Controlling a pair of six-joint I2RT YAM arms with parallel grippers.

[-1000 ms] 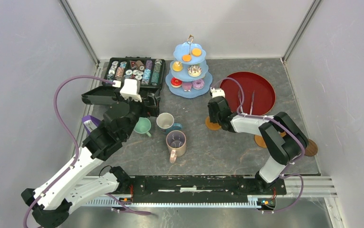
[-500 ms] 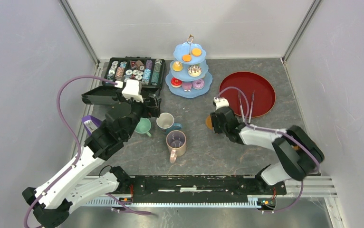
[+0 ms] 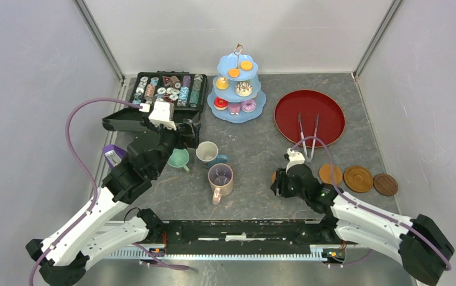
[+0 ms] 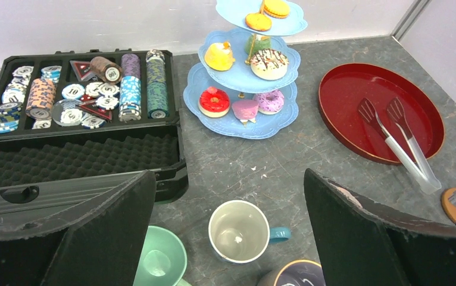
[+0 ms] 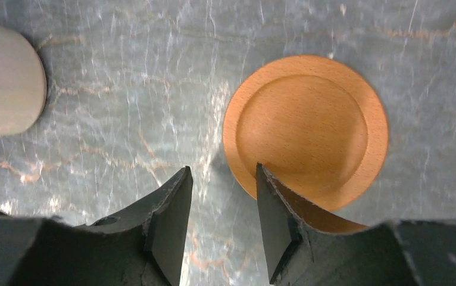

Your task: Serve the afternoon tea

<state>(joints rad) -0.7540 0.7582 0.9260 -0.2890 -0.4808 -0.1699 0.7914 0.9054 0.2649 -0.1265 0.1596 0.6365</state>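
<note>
The pale-blue three-tier stand (image 3: 236,114) holds colourful pastries (image 3: 244,88) at the back. Three mugs stand mid-table: mint green (image 3: 179,158), white-and-blue (image 3: 206,152) and tall pink-purple (image 3: 220,179). My left gripper (image 3: 191,132) hangs wide open above the mugs, with the white-and-blue mug (image 4: 240,231) below its gap (image 4: 228,174). My right gripper (image 3: 278,182) is low over the table and narrowly open (image 5: 222,168); only bare table shows between the fingers. One finger (image 5: 273,208) overlaps the rim of an orange-brown coaster (image 5: 306,128) lying flat.
Three more coasters (image 3: 358,179) lie in a row at the right. A red tray (image 3: 285,116) with metal tongs (image 3: 308,134) sits at the back right. An open black case of poker chips (image 3: 166,89) stands at the back left.
The right arm swung from beside the red tray down toward the near edge, and the coaster at its fingertips came along. This uncovered the row of coasters at the right. The left arm barely moved.
</note>
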